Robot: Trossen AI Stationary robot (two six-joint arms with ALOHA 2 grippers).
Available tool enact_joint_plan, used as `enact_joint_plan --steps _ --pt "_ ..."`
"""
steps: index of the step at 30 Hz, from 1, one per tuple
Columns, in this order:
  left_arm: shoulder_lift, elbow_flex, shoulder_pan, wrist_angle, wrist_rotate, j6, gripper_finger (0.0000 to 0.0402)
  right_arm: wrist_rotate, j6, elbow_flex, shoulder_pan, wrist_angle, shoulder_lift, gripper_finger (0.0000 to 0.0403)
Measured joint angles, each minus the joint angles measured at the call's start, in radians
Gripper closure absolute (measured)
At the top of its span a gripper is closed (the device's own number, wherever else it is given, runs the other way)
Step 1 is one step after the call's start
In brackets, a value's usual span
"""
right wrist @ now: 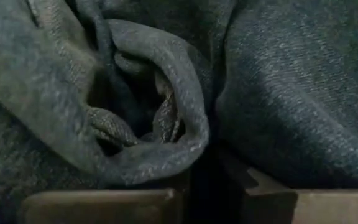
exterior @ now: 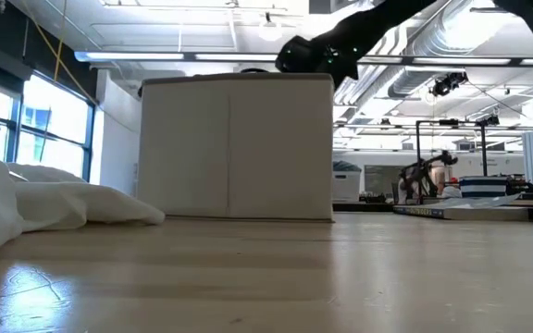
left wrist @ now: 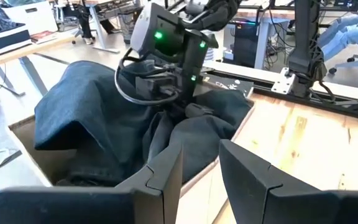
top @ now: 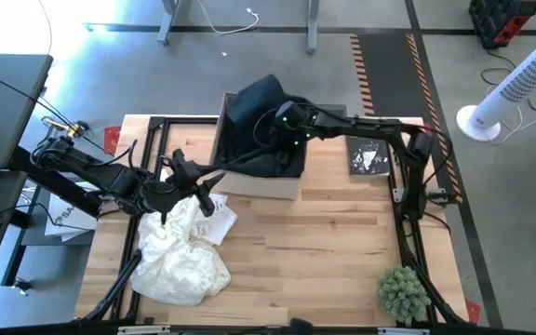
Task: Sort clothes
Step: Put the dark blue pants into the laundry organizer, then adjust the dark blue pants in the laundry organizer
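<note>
Two piles tell us how the sorting stands: on the pale wooden surface (top: 324,242), the dark clothes (top: 266,130) sit heaped in the cardboard box (top: 259,182) at the back, while the white clothes (top: 182,253) lie in a crumpled mound at the front left, outside it. We judge the dark half largely done and the white heap left to place. The box is plain, flat-walled and open-topped; the dark fabric in it is a heavy, denim-like weave, falling in thick rounded folds and spilling over the rim. The white cloth is thin, soft and finely wrinkled, with a faint small print. The right hand (left wrist: 169,93) is down in the box against the dark folds; we cannot tell whether its fingers grip cloth or have let go. The left hand (top: 186,180) hovers over the edge of the white heap, fingers spread, holding nothing. A black book (top: 368,156) and a small spiky green plant (top: 404,292) lie apart, untouched.
</note>
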Motion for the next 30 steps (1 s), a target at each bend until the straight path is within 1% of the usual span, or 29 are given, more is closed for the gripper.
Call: enact_joint_plan --steps 3,5,9,12,14,15,17,19,21,24,27,30 --pt "0.000 0.000 0.000 0.000 0.000 0.000 0.0296 0.014 -0.002 0.052 -0.006 -0.087 0.006 0.0363" --pt "0.000 0.000 0.000 -0.001 0.000 0.000 0.0296 0.030 -0.002 0.127 -0.006 -0.203 0.003 0.0362" --pt "0.000 0.000 0.000 -0.002 0.000 0.000 0.0296 0.043 0.004 0.355 0.005 -0.463 0.003 0.0360" --pt "0.000 0.000 0.000 -0.010 0.000 0.000 0.0296 0.040 -0.023 0.518 0.024 -0.657 -0.006 0.0360" --pt "0.000 0.000 0.000 -0.014 0.000 -0.001 0.0296 0.058 -0.044 0.608 0.037 -0.727 -0.003 0.0359" --pt "0.000 0.000 0.000 -0.015 0.001 -0.001 0.0296 0.076 -0.062 0.646 0.042 -0.734 -0.003 0.0359" --pt "0.000 0.000 0.000 -0.017 0.000 -0.001 0.0296 0.132 -0.084 0.709 0.047 -0.690 -0.003 0.0359" --pt "0.000 0.000 0.000 -0.017 0.000 -0.001 0.0296 0.199 -0.074 0.735 0.047 -0.578 -0.006 0.0359" --pt "0.000 0.000 0.000 -0.017 0.000 -0.001 0.0296 0.266 -0.065 0.729 0.041 -0.430 -0.004 0.0359" --pt "0.000 0.000 0.000 -0.021 0.000 -0.002 0.0296 0.344 0.007 0.668 0.018 -0.207 0.007 0.0359" --pt "0.000 0.000 0.000 -0.032 0.001 -0.003 0.0296 0.335 0.061 0.567 -0.003 -0.086 0.036 0.0359" --pt "0.000 0.000 0.000 -0.041 0.010 -0.006 0.0296 0.295 0.091 0.434 -0.003 -0.072 0.086 0.0359"
